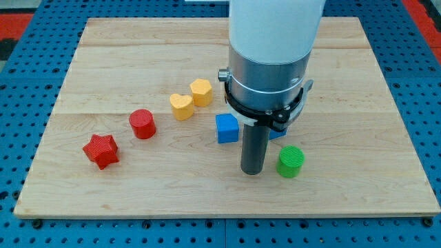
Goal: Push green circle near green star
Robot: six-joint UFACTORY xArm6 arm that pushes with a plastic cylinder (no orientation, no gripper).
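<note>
My tip (252, 172) sits just left of the green circle (291, 162) low on the surface (358, 103), placed to shove it rightward, no claw fitted, green star unseen.

My tip (252, 171) rests on the wooden board (124, 200), just to the left of the green circle (291, 162) — the two stand close together, and whether they touch cannot be told. The blue cube (227, 128) sits just left of the rod and a little farther back. Another blue piece (278, 133) peeks out behind the rod on its right; its shape is hidden. Farther left, a curved line of blocks runs across the board — a yellow hexagon-like block (201, 91), a yellow heart (181, 107) touching or nearly touching it, a red circle (142, 124), and a red star (101, 151) nearest the left edge.
</note>
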